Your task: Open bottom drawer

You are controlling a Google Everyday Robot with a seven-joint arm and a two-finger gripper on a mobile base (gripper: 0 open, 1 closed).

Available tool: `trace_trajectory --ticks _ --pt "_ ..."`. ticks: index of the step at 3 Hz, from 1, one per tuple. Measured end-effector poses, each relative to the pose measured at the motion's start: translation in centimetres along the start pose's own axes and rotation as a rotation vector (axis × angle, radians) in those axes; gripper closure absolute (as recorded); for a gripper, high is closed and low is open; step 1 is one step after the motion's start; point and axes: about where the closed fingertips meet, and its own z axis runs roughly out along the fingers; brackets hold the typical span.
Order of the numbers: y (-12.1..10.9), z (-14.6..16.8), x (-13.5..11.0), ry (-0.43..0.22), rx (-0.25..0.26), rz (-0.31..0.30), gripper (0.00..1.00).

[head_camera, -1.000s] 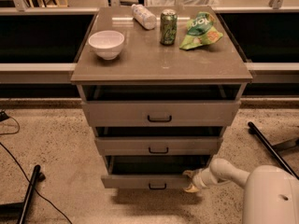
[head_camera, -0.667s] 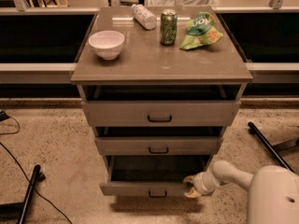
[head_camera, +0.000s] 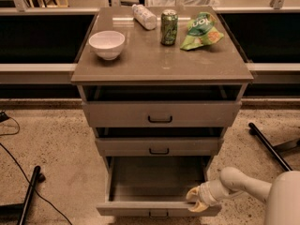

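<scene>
The bottom drawer (head_camera: 140, 209) of the grey-tan cabinet stands pulled far out, its empty inside showing, its small black bar handle (head_camera: 158, 214) at the frame's lower edge. My gripper (head_camera: 196, 201) reaches in from the lower right on a white arm and sits at the right end of the drawer's front, its tan fingers (head_camera: 193, 195) hooked over the top edge. The middle drawer (head_camera: 158, 146) and the top drawer (head_camera: 160, 114) sit above, each slightly out.
On the cabinet top (head_camera: 159, 64) stand a white bowl (head_camera: 107, 44), a lying plastic bottle (head_camera: 144, 16), a green can (head_camera: 169, 27) and a green chip bag (head_camera: 201, 31). Black stand legs lie on the floor at left (head_camera: 29, 196) and right (head_camera: 267, 145). Shelving runs behind.
The bottom drawer has slid further out toward the camera, and my gripper has moved forward with its front.
</scene>
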Motion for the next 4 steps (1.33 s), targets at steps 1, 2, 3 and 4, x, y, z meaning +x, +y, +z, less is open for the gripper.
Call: trace_trajectory --ticks 1,2,3,4 --pt "1.7 -1.4 -2.7 -0.043 -0.024 -0.024 0.50" --pt "-0.2 -2.5 -5.1 -0.077 0.007 -0.077 0.51" --pt "-4.1 -2.1 -5.6 -0.093 0.055 -0.104 0.57" --pt "-7.3 0.5 -3.8 -0.069 0.115 -0.101 0.75"
